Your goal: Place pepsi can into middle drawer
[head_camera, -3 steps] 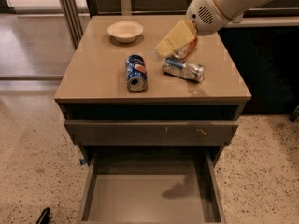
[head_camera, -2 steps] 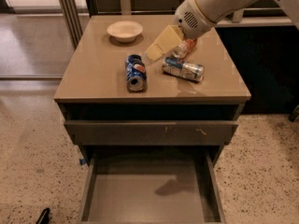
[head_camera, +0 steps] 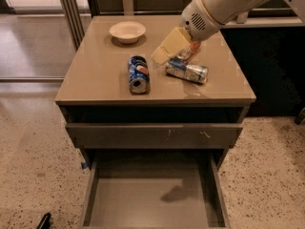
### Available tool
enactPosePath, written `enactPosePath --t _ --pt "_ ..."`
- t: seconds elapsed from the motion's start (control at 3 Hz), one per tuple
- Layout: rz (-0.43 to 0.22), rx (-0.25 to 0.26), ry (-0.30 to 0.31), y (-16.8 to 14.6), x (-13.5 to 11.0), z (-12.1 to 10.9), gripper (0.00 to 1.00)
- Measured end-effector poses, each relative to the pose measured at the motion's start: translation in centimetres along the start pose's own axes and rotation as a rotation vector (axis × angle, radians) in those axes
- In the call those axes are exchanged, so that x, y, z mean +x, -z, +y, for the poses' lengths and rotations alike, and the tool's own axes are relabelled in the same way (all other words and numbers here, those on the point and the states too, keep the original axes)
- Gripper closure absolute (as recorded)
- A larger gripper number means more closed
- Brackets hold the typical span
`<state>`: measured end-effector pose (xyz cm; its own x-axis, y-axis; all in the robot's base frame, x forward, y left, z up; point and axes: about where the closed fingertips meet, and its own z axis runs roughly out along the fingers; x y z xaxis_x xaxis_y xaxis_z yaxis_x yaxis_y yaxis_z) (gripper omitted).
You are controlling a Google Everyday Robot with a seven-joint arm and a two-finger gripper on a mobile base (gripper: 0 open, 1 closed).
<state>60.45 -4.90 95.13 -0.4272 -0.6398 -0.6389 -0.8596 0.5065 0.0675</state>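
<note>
The pepsi can (head_camera: 138, 74), dark blue with a red-and-white logo, lies on its side on the cabinet top, its silver end facing me. The gripper (head_camera: 167, 47) hangs above the top on the white arm, just right of and behind the pepsi can, apart from it. The middle drawer (head_camera: 152, 202) is pulled out below, wide and grey-taupe, with a bare flat floor showing the arm's shadow.
A silver-and-light-blue can (head_camera: 187, 71) lies on its side to the right of the pepsi can. An orange-red can (head_camera: 189, 50) is partly hidden behind the gripper. A pale bowl (head_camera: 127, 31) sits at the back left. A scratched drawer front (head_camera: 153, 135) is above the open drawer.
The gripper has moved left and a little down, toward the pepsi can. The cans and bowl have not moved.
</note>
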Motion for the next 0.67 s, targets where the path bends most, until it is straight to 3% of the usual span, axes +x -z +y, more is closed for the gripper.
enactPosePath --t 0.33,0.67 --pt "-0.024 0.049 -0.089 0.0 1.2 -0.1 0.0" --pt "-0.038 0.085 -0.227 -2.0 1.1 -1.2 0.0"
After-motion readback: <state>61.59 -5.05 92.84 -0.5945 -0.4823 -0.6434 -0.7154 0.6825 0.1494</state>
